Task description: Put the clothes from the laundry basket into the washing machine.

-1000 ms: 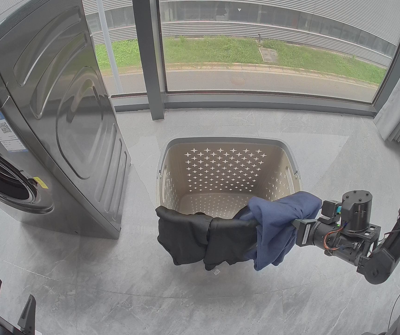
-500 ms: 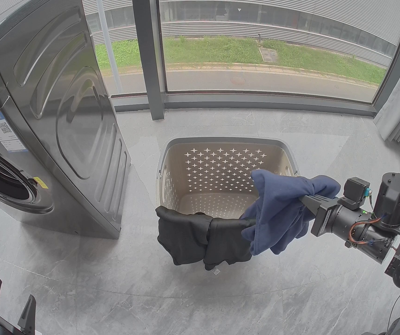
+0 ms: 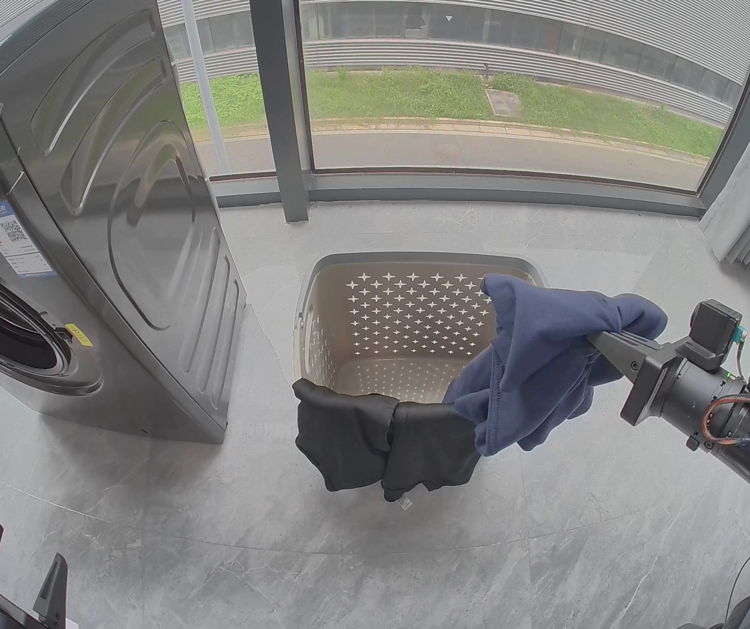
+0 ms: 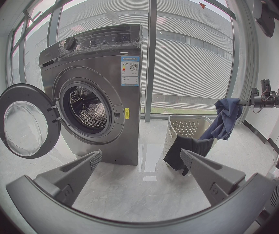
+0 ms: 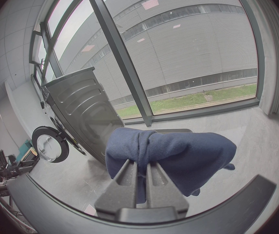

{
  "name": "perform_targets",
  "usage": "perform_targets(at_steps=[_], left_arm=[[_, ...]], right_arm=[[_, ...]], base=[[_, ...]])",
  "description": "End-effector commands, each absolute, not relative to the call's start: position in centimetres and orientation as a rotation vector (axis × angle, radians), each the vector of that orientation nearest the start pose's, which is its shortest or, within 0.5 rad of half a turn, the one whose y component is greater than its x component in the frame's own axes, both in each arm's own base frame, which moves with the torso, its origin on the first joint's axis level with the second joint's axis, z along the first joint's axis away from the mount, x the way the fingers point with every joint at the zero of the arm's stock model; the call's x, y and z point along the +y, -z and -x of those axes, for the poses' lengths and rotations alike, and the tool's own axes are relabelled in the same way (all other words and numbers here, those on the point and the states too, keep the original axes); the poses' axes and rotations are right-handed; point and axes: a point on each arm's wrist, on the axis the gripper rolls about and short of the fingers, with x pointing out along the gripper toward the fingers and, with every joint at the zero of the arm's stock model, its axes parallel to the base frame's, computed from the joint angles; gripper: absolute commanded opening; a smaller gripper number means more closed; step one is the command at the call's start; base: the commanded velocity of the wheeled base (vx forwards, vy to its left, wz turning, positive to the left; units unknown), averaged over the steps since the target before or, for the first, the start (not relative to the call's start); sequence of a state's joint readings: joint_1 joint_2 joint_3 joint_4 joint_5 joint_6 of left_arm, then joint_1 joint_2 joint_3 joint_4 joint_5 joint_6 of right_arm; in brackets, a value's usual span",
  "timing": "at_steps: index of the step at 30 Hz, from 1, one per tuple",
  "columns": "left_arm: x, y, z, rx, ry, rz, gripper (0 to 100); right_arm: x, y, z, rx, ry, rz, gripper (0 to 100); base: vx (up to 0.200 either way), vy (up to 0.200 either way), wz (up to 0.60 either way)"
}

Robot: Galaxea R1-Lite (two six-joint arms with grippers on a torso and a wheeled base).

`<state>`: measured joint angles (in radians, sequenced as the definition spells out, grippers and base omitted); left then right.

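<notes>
Dangling from right pincer, blue garment over laundry basket

Blue garment aloft, black garment draping basket rim

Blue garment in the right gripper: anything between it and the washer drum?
The laundry basket. The washing machine door is swung open and the drum mouth is clear. The blue garment hangs from the right gripper over the laundry basket; its lower end meets the black garment draped on the rim, which might drag along.
</notes>
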<state>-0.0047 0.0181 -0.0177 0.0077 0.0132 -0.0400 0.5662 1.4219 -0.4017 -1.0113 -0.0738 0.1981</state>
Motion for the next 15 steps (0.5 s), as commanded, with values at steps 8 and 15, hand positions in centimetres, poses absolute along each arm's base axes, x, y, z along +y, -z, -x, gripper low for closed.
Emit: perform_targets(at_steps=[8,15], left_arm=[[0.04,-7.60,2.29,0.006,-0.009,0.043,100],[0.04,-7.56,2.28,0.007,-0.009,0.041,100]], right_arm=[[11.39,-19.31,-17.17,0.025,-0.522,-0.202,0],[11.65,-19.25,-16.99,0.027,-0.538,-0.202,0]], base=[[-0.075,0.000,0.00],[0.000,0.057,0.00]])
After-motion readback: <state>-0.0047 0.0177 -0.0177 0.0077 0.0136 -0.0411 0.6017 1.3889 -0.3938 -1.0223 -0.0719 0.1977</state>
